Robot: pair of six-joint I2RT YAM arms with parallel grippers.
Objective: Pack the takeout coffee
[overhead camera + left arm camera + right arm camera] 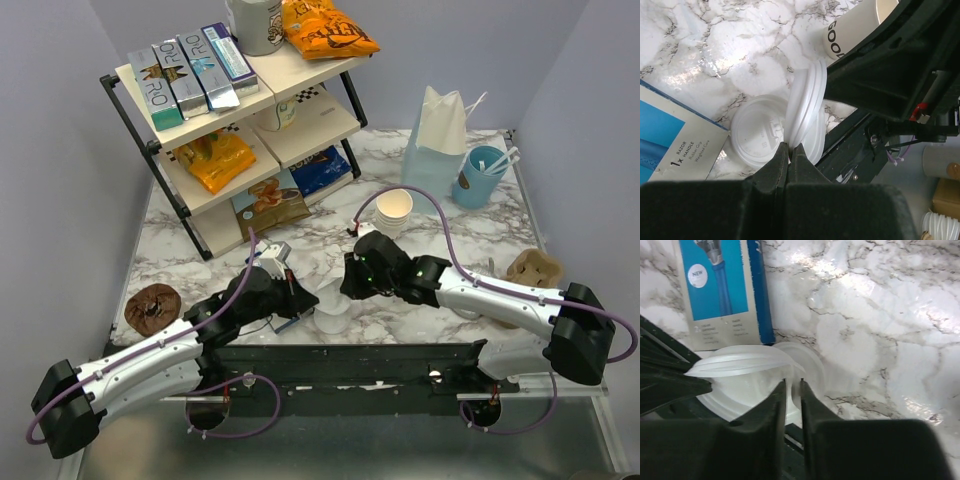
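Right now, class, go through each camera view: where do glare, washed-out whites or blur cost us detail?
Top external view: even light, sharp, soft shadow under the shelf rack. Left wrist view: glare patches on the marble table; white lids wash out. Right wrist view: broad glare on the marble, lids blown out, razor box small print blurred.

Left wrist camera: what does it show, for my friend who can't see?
The left arm's black jaws, shut, pinch the rim of nested white lids held on edge over a marble table. One flat lid lies beside them, with a blue razor box at left and a paper cup top right.
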